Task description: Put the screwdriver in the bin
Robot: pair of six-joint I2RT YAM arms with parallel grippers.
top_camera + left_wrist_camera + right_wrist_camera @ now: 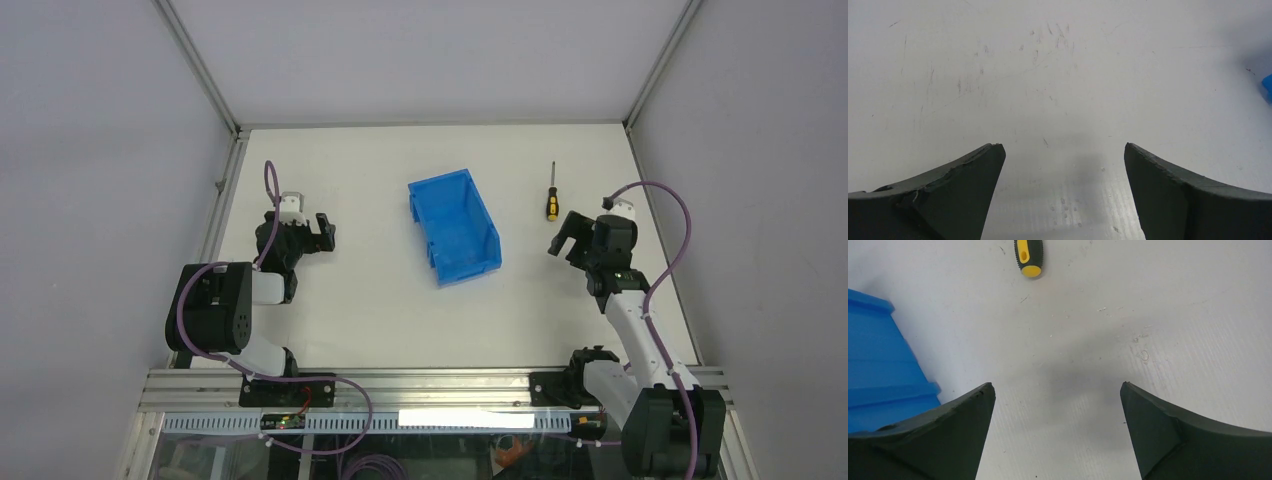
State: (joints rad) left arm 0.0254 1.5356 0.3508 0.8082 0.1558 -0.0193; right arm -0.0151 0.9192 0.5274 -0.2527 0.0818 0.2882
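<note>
The screwdriver, with a black-and-yellow handle and thin dark shaft, lies on the white table at the right, shaft pointing away. Its handle end shows at the top of the right wrist view. The blue bin stands mid-table, empty; its wall shows at the left of the right wrist view, and a corner at the right edge of the left wrist view. My right gripper is open and empty, just near of the screwdriver. My left gripper is open and empty, left of the bin.
The white table is bounded by grey walls and metal frame rails at the back and sides. A metal rail runs along the near edge by the arm bases.
</note>
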